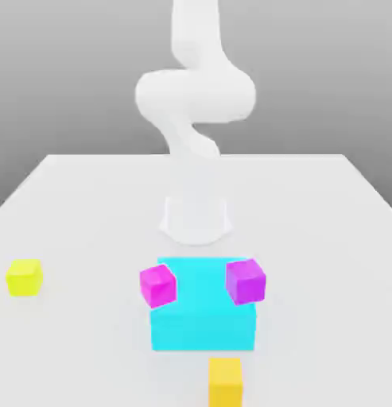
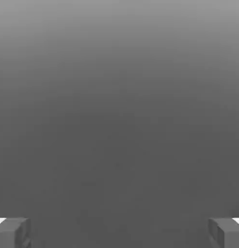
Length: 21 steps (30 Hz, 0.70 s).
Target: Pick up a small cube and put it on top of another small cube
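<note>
The white arm (image 1: pixel 196 95) rises from the far part of the pale table (image 1: pixel 87 222), its upper part running to the top edge of the exterior view. The big cyan block (image 1: pixel 203 330) sits in front of the arm's base. Four small cubes come next: the purple cube (image 1: pixel 246 281) is at the block's side toward the exterior view's right, and the magenta cube (image 1: pixel 158 286) is at its side toward the exterior view's left, both tilted. The orange cube (image 1: pixel 225 383) is nearer the camera than the block, and the yellow cube (image 1: pixel 25 277) is well apart, toward the exterior view's left. In the hand view, the gripper (image 2: pixel 119 233) stands wide open, its jaws well apart with nothing between them, away from all four cubes.
</note>
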Motion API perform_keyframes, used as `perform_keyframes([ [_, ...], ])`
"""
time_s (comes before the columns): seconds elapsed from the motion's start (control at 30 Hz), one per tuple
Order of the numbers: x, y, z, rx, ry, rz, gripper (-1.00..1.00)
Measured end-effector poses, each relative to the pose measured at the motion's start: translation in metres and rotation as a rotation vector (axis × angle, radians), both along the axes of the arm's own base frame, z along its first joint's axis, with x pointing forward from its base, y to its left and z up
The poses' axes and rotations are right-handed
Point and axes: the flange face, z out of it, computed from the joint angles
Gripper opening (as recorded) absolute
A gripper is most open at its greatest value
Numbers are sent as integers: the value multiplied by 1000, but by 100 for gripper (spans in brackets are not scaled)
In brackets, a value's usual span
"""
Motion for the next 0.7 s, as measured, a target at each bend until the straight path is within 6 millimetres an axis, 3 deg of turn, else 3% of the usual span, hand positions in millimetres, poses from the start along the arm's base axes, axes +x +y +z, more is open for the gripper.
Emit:
perform_keyframes([
  [0.17,58,8,-85,-18,144,-13,0],
  [0.33,96,14,-177,-26,283,-18,0],
  [0.5,115,20,-273,-26,422,-17,0],
  [0.7,112,29,-387,-12,587,-6,0],
])
